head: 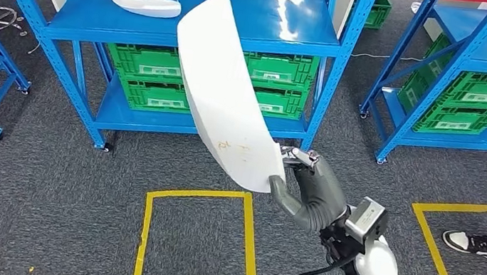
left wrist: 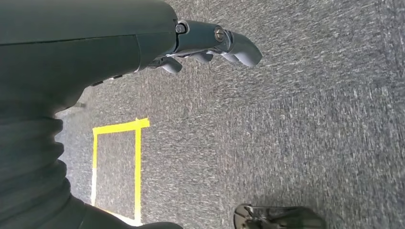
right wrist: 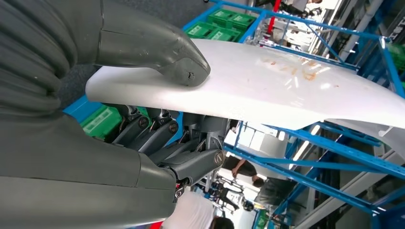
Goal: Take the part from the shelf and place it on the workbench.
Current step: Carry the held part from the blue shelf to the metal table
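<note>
The robot's right hand (head: 306, 189) grips a long, curved white plastic panel (head: 227, 88) by its lower end, holding it tilted upward in front of the blue metal shelf rack (head: 291, 33), clear of the rack's top deck. In the right wrist view the thick grey thumb (right wrist: 157, 52) presses flat on the panel's (right wrist: 286, 81) glossy upper face while the darker fingers (right wrist: 157, 136) curl tight against its underside, so the edge is clamped between them; faint brownish marks show on the panel's surface. A second, smaller white curved part (head: 144, 3) lies on the rack's top deck, toward its left end. Green plastic crates (head: 160, 93) fill the rack's lower levels. On the grey carpet just in front of the rack, a square of yellow floor tape (head: 144, 238) lies below the raised panel, and a second yellow tape outline (head: 428, 235) sits further right of the rack, beside a person's black-and-white sneakers (head: 474, 244). The left hand (left wrist: 210, 45) hangs over the carpet with nothing in it, its fingers (left wrist: 243, 50) slightly bent and apart, touching nothing. Another blue rack (head: 465, 75) with green crates stands to the right of the first.
</note>
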{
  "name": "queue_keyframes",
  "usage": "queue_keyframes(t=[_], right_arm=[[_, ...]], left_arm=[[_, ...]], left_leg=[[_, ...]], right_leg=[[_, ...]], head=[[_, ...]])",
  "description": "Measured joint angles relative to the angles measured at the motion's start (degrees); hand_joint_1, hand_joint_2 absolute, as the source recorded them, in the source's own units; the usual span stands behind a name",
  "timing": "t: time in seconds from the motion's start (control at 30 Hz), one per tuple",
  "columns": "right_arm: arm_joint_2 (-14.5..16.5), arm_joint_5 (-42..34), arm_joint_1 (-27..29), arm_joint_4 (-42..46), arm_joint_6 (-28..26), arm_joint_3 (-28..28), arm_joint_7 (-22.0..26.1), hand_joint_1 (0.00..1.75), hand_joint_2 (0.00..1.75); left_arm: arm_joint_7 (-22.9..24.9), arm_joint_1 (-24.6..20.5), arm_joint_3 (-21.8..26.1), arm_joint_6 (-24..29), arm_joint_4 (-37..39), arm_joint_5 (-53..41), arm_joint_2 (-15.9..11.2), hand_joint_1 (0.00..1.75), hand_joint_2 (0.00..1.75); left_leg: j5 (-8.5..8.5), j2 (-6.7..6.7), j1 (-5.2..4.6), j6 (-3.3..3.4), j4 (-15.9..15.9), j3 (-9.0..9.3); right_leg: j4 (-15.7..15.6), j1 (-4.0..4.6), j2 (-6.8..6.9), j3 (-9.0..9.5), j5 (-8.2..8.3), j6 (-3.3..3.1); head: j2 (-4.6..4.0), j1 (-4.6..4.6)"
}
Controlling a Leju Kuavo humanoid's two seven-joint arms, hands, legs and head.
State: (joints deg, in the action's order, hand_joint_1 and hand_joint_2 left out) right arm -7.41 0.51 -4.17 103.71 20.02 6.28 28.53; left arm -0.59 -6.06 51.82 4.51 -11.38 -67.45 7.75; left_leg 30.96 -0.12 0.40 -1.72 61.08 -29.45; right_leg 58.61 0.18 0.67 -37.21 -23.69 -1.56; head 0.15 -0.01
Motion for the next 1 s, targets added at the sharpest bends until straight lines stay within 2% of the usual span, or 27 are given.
queue_keyframes(t=[0.03,0.07,0.1,0.13,0.17,0.2,0.27,0.3,0.33,0.37,0.4,0.43,0.5,0.53,0.57,0.63,0.67,0.7,0.73,0.77,0.8,0.83,0.87,0.9,0.93,0.97,1.0], right_arm=[[0.32,0.06,0.33,0.38,0.22,-0.1,0.16,1.75,1.75],[0.59,0.0,0.57,0.56,0.63,-0.17,0.4,1.75,1.75],[0.8,-0.11,0.68,0.42,1.15,-0.21,0.71,1.75,1.75],[0.95,-0.26,0.62,0.0,1.59,-0.22,1.09,1.75,1.75],[1.06,-0.38,0.33,-0.7,1.93,-0.23,1.44,1.75,1.75],[1.15,-0.48,-0.21,-1.61,2.15,-0.23,1.74,1.75,1.75],[1.5,-0.59,-1.9,-3.76,2.33,-0.23,1.93,1.75,1.75],[1.75,-0.64,-2.78,-4.78,2.37,-0.23,1.77,1.75,1.75],[2.02,-0.61,-3.55,-5.67,2.32,-0.22,1.46,1.75,1.75],[2.29,-0.46,-4.17,-6.35,2.12,-0.21,1.06,1.75,1.75],[2.53,-0.22,-4.68,-6.79,1.79,-0.2,0.66,1.75,1.75],[2.71,0.1,-5.07,-7.02,1.39,-0.18,0.36,1.75,1.75],[2.91,0.57,-5.53,-7.12,0.48,-0.18,0.09,1.75,1.75],[2.93,0.74,-5.56,-7.1,0.11,-0.23,0.12,1.75,1.75],[2.92,0.95,-5.48,-7.09,-0.23,-0.32,0.18,1.75,1.75],[2.87,1.62,-5.14,-7.05,-0.79,-0.55,0.35,1.75,1.75],[2.84,2.02,-5.01,-6.99,-0.95,-0.66,0.39,1.75,1.75],[2.82,2.32,-4.9,-6.89,-1.03,-0.76,0.34,1.75,1.75],[2.8,2.53,-4.84,-6.76,-0.99,-0.87,0.18,1.75,1.75],[2.77,2.68,-4.8,-6.63,-0.84,-0.99,-0.05,1.75,1.75],[2.74,2.68,-4.78,-6.55,-0.6,-1.07,-0.3,1.75,1.75],[2.68,2.62,-4.79,-6.49,-0.29,-1.14,-0.58,1.75,1.75],[2.62,2.48,-4.82,-6.48,0.01,-1.17,-0.83,1.75,1.75],[2.52,2.25,-4.86,-6.46,0.34,-1.19,-1.05,1.75,1.75],[2.38,2.05,-4.92,-6.42,0.59,-1.19,-1.26,1.75,1.75],[2.23,1.88,-4.96,-6.33,0.72,-1.19,-1.41,1.75,1.75],[2.04,1.74,-4.99,-6.18,0.76,-1.19,-1.51,1.75,1.75]], left_arm=[[-0.28,-0.18,0.01,0.26,-0.12,0.44,-0.34,0.0,1.75],[-0.67,-0.25,0.09,0.65,-0.22,1.07,-0.8,0.0,1.75],[-1.05,-0.2,0.26,1.06,-0.28,1.79,-1.32,0.0,1.75],[-1.37,-0.1,0.51,1.43,-0.36,2.5,-1.99,0.0,1.75],[-1.39,0.07,0.9,1.81,-0.41,3.25,-2.66,0.0,1.75],[-1.0,0.28,1.37,2.19,-0.47,3.91,-3.31,0.0,1.75],[0.94,0.79,2.48,3.15,-0.57,5.02,-4.51,0.0,1.75],[2.39,1.05,3.05,3.67,-0.61,5.36,-4.97,0.0,1.75],[3.78,1.28,3.58,4.17,-0.62,5.65,-5.3,0.0,1.75],[4.95,1.48,4.13,4.63,-0.64,6.05,-5.53,0.0,1.75],[5.81,1.63,4.69,4.95,-0.63,6.53,-5.61,0.0,1.75],[6.19,1.74,5.3,5.12,-0.62,7.07,-5.59,0.0,1.75],[5.99,1.92,6.36,4.97,-0.59,7.85,-5.34,0.0,1.75],[5.63,1.98,6.76,4.71,-0.56,8.01,-5.16,0.0,1.75],[5.2,2.03,7.06,4.39,-0.51,8.09,-4.9,0.0,1.75],[4.37,2.12,7.53,3.96,-0.36,8.27,-4.48,0.0,1.75],[3.95,2.15,7.67,3.87,-0.28,8.36,-4.25,0.0,1.75],[3.48,2.16,7.8,3.79,-0.21,8.43,-4.07,0.0,1.75],[3.0,2.11,7.9,3.64,-0.16,8.46,-3.88,0.0,1.75],[2.45,2.05,7.98,3.43,-0.12,8.45,-3.68,0.0,1.75],[1.88,1.98,8.04,3.14,-0.09,8.38,-3.49,0.0,1.75],[1.31,1.88,8.07,2.83,-0.04,8.24,-3.28,0.0,1.75],[0.77,1.78,8.07,2.55,0.01,8.11,-3.06,0.0,1.75],[0.16,1.65,8.07,2.31,0.05,8.05,-2.86,0.0,1.75],[-0.44,1.49,8.07,2.14,0.08,8.1,-2.68,0.0,1.75],[-1.03,1.27,8.07,1.99,0.1,8.22,-2.52,0.0,1.75],[-1.59,1.02,8.07,1.85,0.1,8.25,-2.38,0.0,1.75]], left_leg=[[0.76,-0.09,-0.13,0.39,-2.19,1.15],[0.83,-0.11,-0.27,0.86,-3.11,1.35],[0.29,-0.02,-0.22,1.37,-3.11,0.85],[-0.25,0.15,-0.13,1.82,-3.24,0.51],[-0.91,0.36,-0.02,2.28,-3.37,-0.02],[-1.62,0.57,0.1,2.6,-3.46,-0.61],[-3.05,0.83,0.11,2.88,-3.37,-2.21],[-3.8,0.91,0.1,2.87,-3.28,-3.18],[-4.55,0.96,0.09,2.84,-3.16,-4.25],[-5.26,0.96,0.09,2.79,-3.01,-5.31],[-5.92,0.91,0.09,2.68,-2.86,-6.31],[-6.52,0.83,0.09,2.54,-2.68,-7.14],[-7.6,0.62,-0.02,2.04,-2.41,-8.29],[-8.17,0.54,-0.01,1.7,-2.45,-8.53],[-8.78,0.5,0.02,1.33,-2.62,-8.67],[-9.59,0.41,0.16,0.57,-3.05,-8.95],[-8.8,0.34,0.21,0.25,-2.61,-9.38],[-6.87,0.27,0.24,-0.03,-1.15,-10.0],[-3.98,0.21,0.33,-0.26,1.52,-10.79],[-0.91,0.21,0.34,-0.49,5.15,-11.56],[1.29,0.22,0.36,-0.68,8.96,-12.14],[2.05,0.22,0.36,-0.82,11.96,-12.26],[1.39,0.22,0.36,-0.87,13.4,-11.67],[-0.11,0.22,0.37,-0.83,12.86,-10.15],[-1.55,0.21,0.37,-0.75,10.43,-7.69],[-1.84,0.18,0.33,-0.63,6.59,-4.56],[-1.3,0.09,0.22,-0.38,2.51,-1.67]], right_leg=[[0.03,0.02,0.01,-0.26,0.52,0.29],[-0.13,0.01,0.02,-0.39,1.07,0.61],[-0.3,-0.02,-0.06,-0.47,1.54,0.92],[-0.12,-0.08,-0.19,-0.74,1.2,1.26],[0.89,-0.16,-0.31,-1.26,-0.25,1.63],[2.93,-0.24,-0.42,-2.04,-2.67,1.95],[10.02,-0.49,-0.47,-3.98,-8.7,2.46],[13.65,-0.58,-0.47,-4.58,-10.48,2.6],[16.14,-0.63,-0.47,-4.54,-10.98,2.67],[16.64,-0.65,-0.47,-3.49,-10.14,2.65],[14.98,-0.66,-0.48,-1.33,-8.59,2.56],[11.49,-0.64,-0.49,1.72,-7.2,2.37],[2.71,-0.37,-0.51,7.97,-7.18,1.8],[-0.22,-0.19,-0.55,9.71,-7.78,1.49],[-1.79,0.02,-0.59,10.37,-8.26,1.19],[-2.28,-0.01,-0.6,9.62,-7.35,0.46],[-2.43,-0.11,-0.56,9.07,-6.7,-0.02],[-2.61,-0.24,-0.52,8.42,-5.98,-0.49],[-2.68,-0.28,-0.48,7.74,-5.29,-0.82],[-2.63,-0.23,-0.5,6.97,-4.65,-1.02],[-2.53,-0.17,-0.49,6.21,-4.02,-1.06],[-2.36,-0.11,-0.47,5.39,-3.39,-1.01],[-2.11,-0.06,-0.45,4.49,-2.79,-0.92],[-1.76,-0.05,-0.43,3.55,-2.24,-0.79],[-1.34,-0.05,-0.43,2.6,-1.76,-0.61],[-0.9,0.0,-0.43,1.74,-1.37,-0.37],[-0.5,0.04,-0.38,1.05,-0.98,-0.08]], head=[[0.0,0.02],[0.0,0.05],[0.0,0.07],[0.0,0.06],[0.0,0.11],[0.0,0.15],[0.0,0.21],[0.0,0.21],[0.0,0.21],[0.0,0.22],[0.0,0.22],[0.0,0.22],[0.0,0.19],[0.0,0.2],[0.0,0.22],[0.0,0.27],[0.0,0.23],[0.0,0.16],[0.0,0.09],[0.0,0.02],[0.0,-0.01],[0.0,-0.01],[0.0,-0.01],[0.0,-0.01],[0.0,-0.01],[0.0,-0.02],[0.0,0.02]])
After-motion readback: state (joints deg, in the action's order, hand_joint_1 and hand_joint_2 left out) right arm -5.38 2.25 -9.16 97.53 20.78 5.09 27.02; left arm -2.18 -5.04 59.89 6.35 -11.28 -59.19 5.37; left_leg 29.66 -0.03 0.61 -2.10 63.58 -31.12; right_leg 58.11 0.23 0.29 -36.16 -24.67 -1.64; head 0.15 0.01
